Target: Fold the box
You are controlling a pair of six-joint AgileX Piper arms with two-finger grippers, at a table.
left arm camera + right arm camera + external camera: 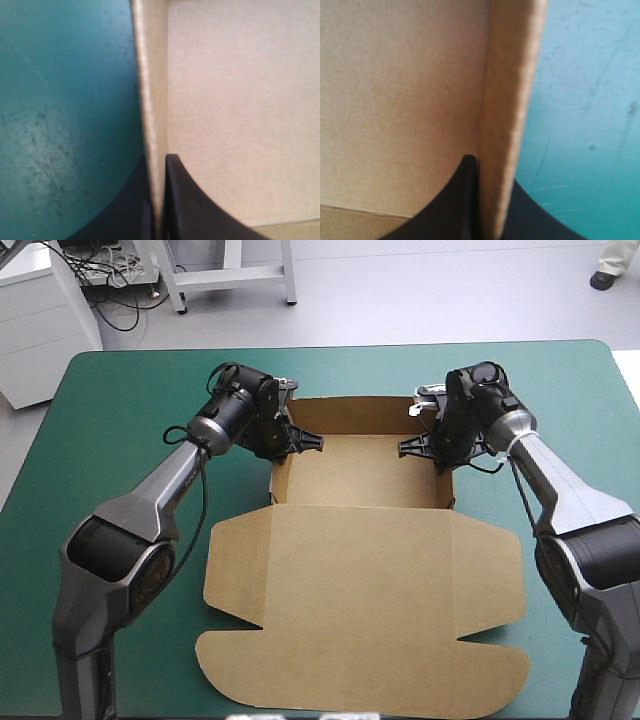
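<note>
Box [365, 570] is sitting mid-worktop [120, 410], tray half with its walls up toward the worktop's far edge, lid lying flat toward the near edge. My left end effector [157, 162] is pinched nearly closed on the tray's left wall [152, 75]. My right end effector [479, 167] is clamped the same way on the right wall [510, 100].

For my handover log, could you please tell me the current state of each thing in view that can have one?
box: open tray, walls raised.
lid: lying flat on the teal-green cover.
left gripper: jaws shut on the box's left side wall.
right gripper: jaws shut on the box's right side wall.
</note>
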